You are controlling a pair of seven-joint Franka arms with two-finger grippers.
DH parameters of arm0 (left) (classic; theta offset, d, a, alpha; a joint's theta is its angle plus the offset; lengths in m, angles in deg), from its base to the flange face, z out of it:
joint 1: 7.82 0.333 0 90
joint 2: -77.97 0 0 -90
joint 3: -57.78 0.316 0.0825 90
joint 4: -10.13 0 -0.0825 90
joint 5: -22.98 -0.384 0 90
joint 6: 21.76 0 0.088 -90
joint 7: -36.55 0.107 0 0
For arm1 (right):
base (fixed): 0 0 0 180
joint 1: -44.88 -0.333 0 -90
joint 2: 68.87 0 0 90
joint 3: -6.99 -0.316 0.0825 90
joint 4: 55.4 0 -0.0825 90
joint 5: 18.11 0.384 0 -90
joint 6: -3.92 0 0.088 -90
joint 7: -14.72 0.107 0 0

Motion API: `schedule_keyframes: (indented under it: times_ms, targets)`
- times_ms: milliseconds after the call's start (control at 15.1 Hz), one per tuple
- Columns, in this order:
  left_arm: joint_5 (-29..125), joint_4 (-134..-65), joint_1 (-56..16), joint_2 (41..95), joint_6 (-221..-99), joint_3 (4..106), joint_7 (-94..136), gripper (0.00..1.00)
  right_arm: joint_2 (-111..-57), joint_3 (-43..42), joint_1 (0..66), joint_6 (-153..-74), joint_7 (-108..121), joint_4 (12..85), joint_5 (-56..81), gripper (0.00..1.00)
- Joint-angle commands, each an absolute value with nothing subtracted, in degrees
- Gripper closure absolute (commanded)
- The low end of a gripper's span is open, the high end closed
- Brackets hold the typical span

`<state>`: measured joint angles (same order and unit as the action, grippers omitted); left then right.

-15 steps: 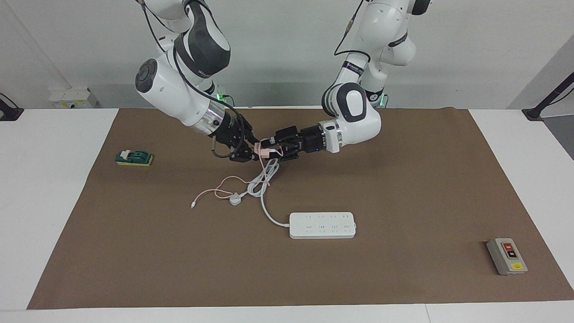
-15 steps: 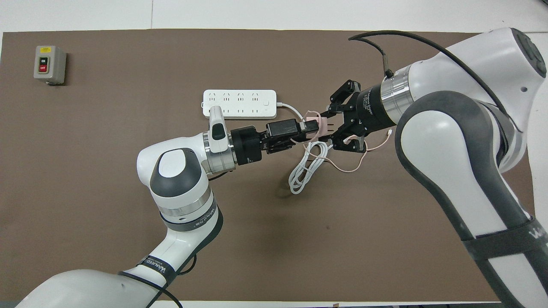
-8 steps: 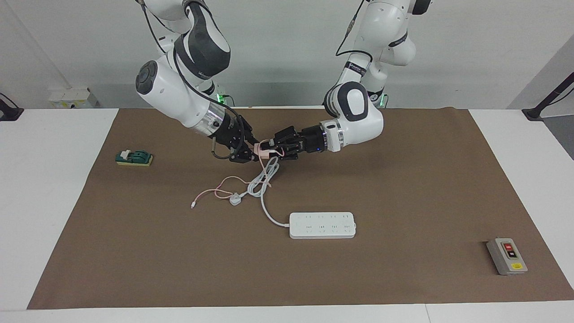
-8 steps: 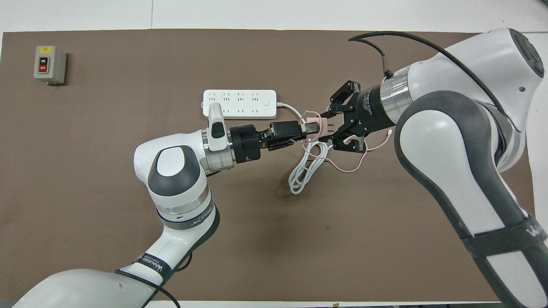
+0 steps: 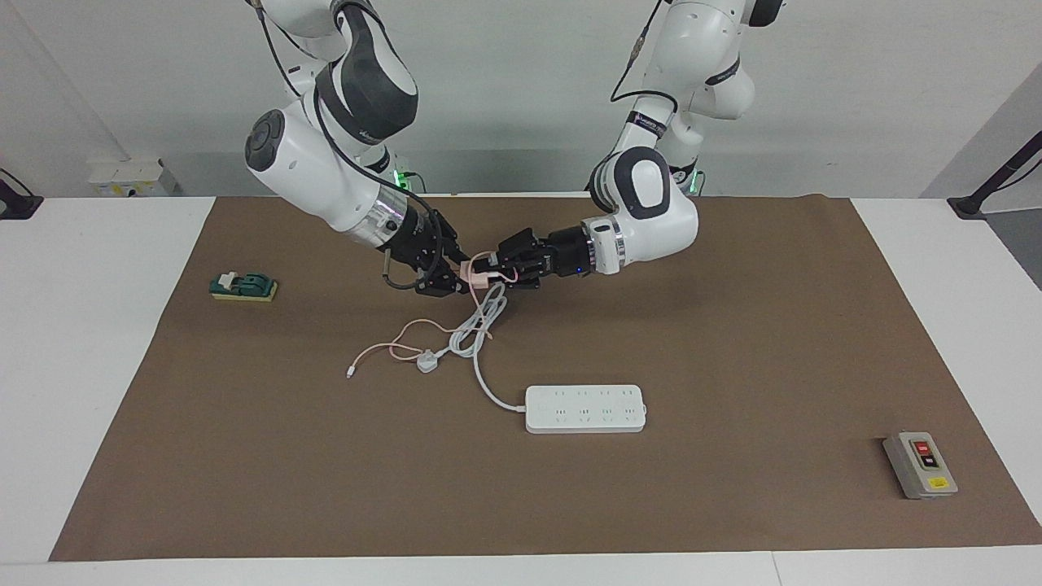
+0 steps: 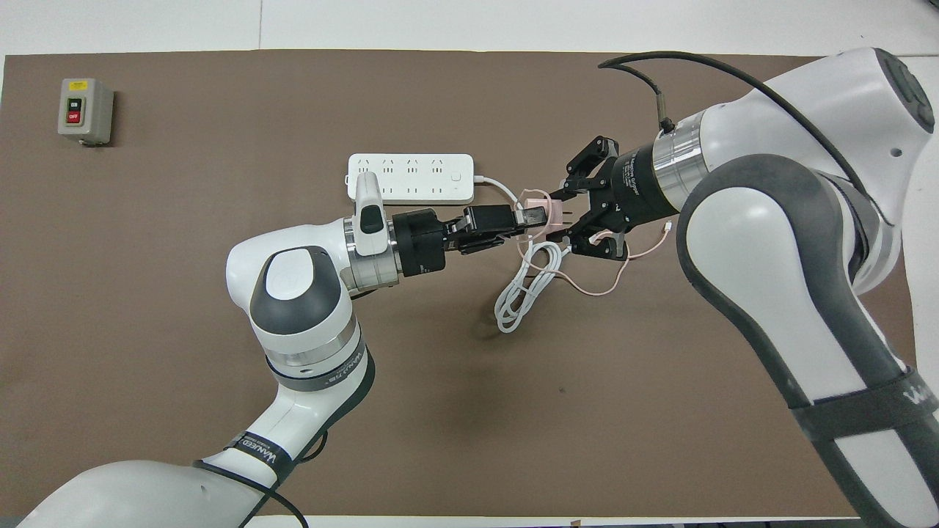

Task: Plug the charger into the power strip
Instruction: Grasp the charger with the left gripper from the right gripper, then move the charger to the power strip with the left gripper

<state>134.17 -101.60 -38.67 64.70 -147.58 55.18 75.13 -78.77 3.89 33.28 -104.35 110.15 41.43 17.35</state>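
Charger [image 5: 479,275]: our left hand [image 5: 487,272] has just closed on it; right hand [image 5: 461,275] grips too. Handover underway.

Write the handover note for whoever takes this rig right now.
Left gripper: shut on the small pale pink cube charger, in the air over the coiled white cord.
Right gripper: also shut on it, from the other end.
Long flat white power strip: on the brown mat, sockets up, nothing plugged in.
Done: charger lifted, both arms gripping.
Left: right lets go, left plugs it in.
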Motion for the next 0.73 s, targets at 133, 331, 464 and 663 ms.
schedule_keyframes:
  times_ms: [133,331,464,663]
  targets:
    - [130.57,-100.26,-38.06,63.99,-147.09,55.32,75.57,1.00,-78.28,3.56,33.19,-104.27,112.01,41.46,17.92,0.00]
    - [124.27,-99.22,-36.32,64.26,-147.61,55.58,75.66,1.00,-78.28,3.56,33.19,-104.27,112.01,41.37,17.92,0.00]
    - [115.06,-97.37,-33.94,64.26,-147.09,55.58,75.66,1.00,-78.28,3.56,33.19,-104.27,111.92,41.37,17.92,0.00]
    - [98.37,-94.74,-30.51,64.26,-147.00,55.58,75.75,1.00,-78.28,3.56,33.19,-104.53,111.84,40.50,17.92,0.00]
